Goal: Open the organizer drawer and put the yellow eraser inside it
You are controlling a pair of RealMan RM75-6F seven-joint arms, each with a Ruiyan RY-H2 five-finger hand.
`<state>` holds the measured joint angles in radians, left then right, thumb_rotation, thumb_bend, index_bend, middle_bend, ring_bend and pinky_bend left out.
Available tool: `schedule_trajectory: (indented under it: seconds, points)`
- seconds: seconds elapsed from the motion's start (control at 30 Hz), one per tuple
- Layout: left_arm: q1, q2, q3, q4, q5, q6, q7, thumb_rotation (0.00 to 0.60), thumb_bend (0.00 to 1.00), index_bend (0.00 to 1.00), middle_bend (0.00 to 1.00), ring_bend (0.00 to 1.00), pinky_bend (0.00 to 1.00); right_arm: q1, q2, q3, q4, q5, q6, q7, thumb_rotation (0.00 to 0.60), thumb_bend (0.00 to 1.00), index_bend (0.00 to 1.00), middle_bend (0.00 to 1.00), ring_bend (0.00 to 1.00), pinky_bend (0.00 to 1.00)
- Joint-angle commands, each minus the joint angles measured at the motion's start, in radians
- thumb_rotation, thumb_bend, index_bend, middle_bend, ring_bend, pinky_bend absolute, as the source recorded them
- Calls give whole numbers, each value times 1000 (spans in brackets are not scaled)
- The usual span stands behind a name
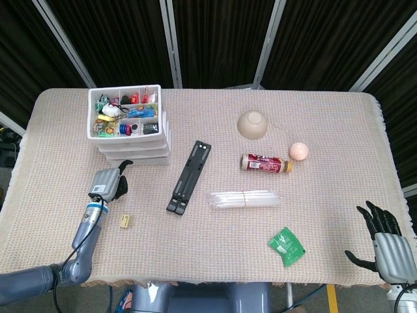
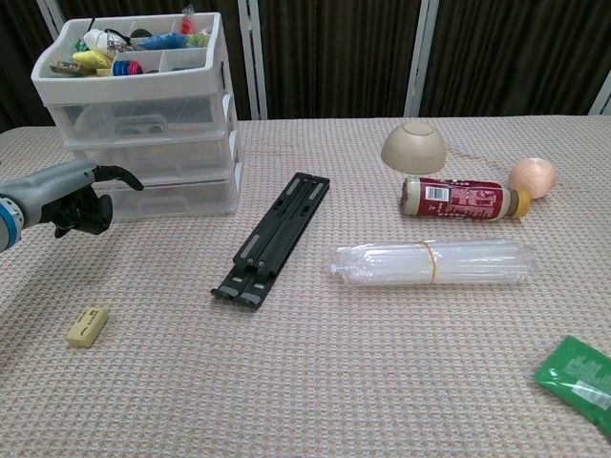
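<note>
1. The yellow eraser (image 2: 87, 325), a small pale-yellow block, is seen lying flat on the table (image 1: 215, 254), in front of the white organizer (image 2: 143, 134), whose drawers are all shut.
2. The left hand (image 2: 72, 198) is held just before the lowest drawer (image 2: 172, 198), fingers curled, nothing gripped.
3. Only the head view shows the right hand (image 1: 386, 242), spread and empty at the table's near right corner.
4. The table is covered by a beige woven cloth; dark curtains (image 1: 215, 39) hang behind.
</note>
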<state>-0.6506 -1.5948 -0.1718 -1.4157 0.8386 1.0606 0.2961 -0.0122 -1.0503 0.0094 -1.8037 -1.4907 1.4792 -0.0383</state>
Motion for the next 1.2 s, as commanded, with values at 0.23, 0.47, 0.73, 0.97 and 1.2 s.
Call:
schedule_trajectory:
  seconds: [0.23,0.47,0.73,0.97,1.2]
  points:
    - [-5,-25,-14,38,-2,-11,16,600,874,185,964,901,747,0,0,0,2,-1,1,-1,600,61,106,0,0,0]
    - [-2,-22,-23,29,14,-6,12,600,874,183,964,901,747,0,0,0,2,-3,2,0,600,61,106,0,0,0]
    - [0,-20,-31,32,12,-9,15,600,873,183,964,900,747,-1,0,-1,1,-3,2,-2,600,61,106,0,0,0]
    - [-5,-30,-37,55,-11,-26,29,600,875,183,964,901,747,-1,-1,0,1,-2,2,-2,600,62,106,0,0,0]
    - [-5,-44,-43,78,-48,-40,48,600,874,193,963,901,747,0,-1,0,2,-2,2,-1,600,61,106,0,0,0]
